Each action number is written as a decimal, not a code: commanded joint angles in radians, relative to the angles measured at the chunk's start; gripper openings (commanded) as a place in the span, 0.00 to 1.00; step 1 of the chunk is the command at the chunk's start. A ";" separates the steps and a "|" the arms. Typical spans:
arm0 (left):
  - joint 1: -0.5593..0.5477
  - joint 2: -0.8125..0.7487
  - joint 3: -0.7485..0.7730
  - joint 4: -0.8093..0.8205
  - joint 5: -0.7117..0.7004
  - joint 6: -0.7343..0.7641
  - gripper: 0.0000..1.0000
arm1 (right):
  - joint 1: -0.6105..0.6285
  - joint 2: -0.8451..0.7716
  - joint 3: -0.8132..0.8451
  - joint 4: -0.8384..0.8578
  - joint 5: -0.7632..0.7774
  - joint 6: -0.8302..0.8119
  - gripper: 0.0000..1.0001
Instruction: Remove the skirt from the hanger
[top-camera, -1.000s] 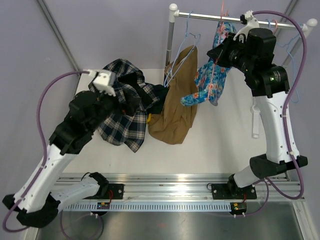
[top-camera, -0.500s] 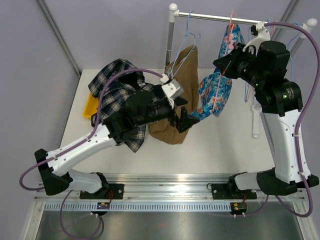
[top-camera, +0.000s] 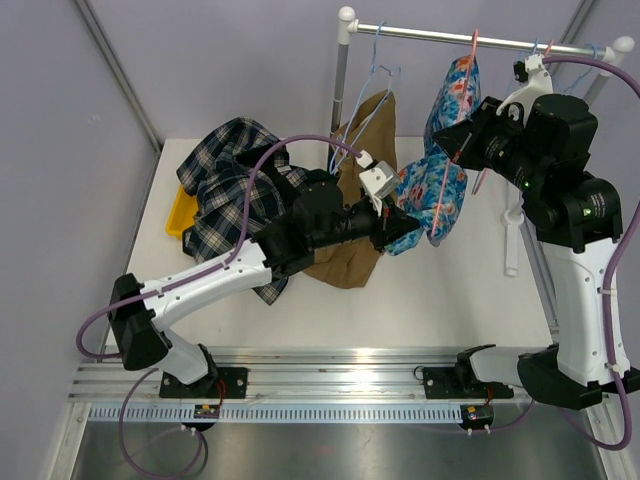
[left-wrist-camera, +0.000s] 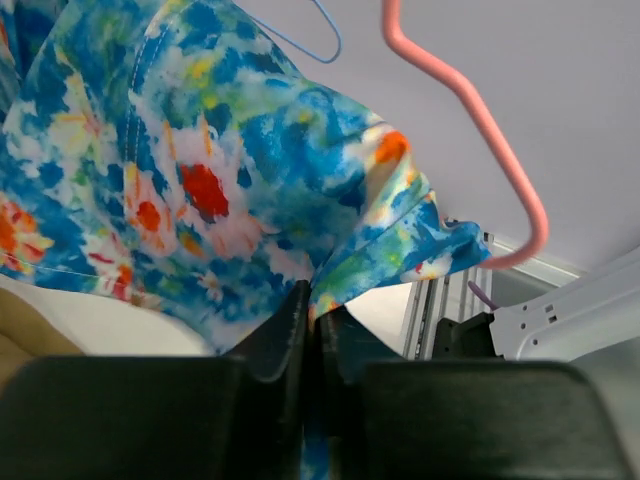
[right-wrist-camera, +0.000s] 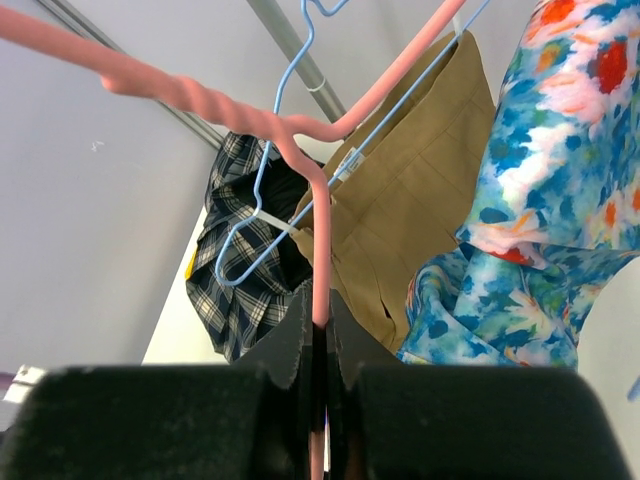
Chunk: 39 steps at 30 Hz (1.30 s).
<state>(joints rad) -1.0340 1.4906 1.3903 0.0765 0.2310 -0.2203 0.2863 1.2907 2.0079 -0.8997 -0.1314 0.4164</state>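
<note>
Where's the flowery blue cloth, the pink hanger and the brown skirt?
blue floral garment (left-wrist-camera: 200, 180), left wrist view, middle of the cloth.
pink hanger (right-wrist-camera: 320, 270), right wrist view, its straight lower wire.
tan skirt (right-wrist-camera: 420, 200), right wrist view, middle of the cloth.

I see a shiny metal bar (top-camera: 420, 33) up high at the back. It sits on a white pole (top-camera: 343, 80). A pink hanger (top-camera: 474, 40) hooks over the bar, and its wire is twisted at the neck. A blue flower cloth (top-camera: 445, 185) hangs from it, right under the bar. The cloth is bunched up and has red, orange and white flowers.

Down and to the left of the bar, a dark navy checked cloth (top-camera: 225, 190) lies in a heap on the white counter (top-camera: 450, 290). A yellow box (top-camera: 182, 212) peeks out from under that heap, on the side far from the bar. Grey walls stand behind the bar.
</note>
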 joint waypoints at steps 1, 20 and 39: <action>-0.001 0.011 0.015 0.111 0.022 -0.033 0.00 | 0.004 -0.042 0.045 0.104 -0.017 -0.025 0.00; -0.307 -0.621 -0.837 -0.070 -0.447 -0.289 0.00 | 0.005 0.045 0.241 0.062 0.124 -0.119 0.00; 0.022 -0.564 -0.119 -0.701 -0.824 0.123 0.00 | -0.010 0.120 0.161 0.062 0.225 -0.133 0.00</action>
<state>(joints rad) -1.1690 0.9184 1.1271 -0.6125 -0.5755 -0.2501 0.2905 1.3972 2.1735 -0.9844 0.0486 0.3222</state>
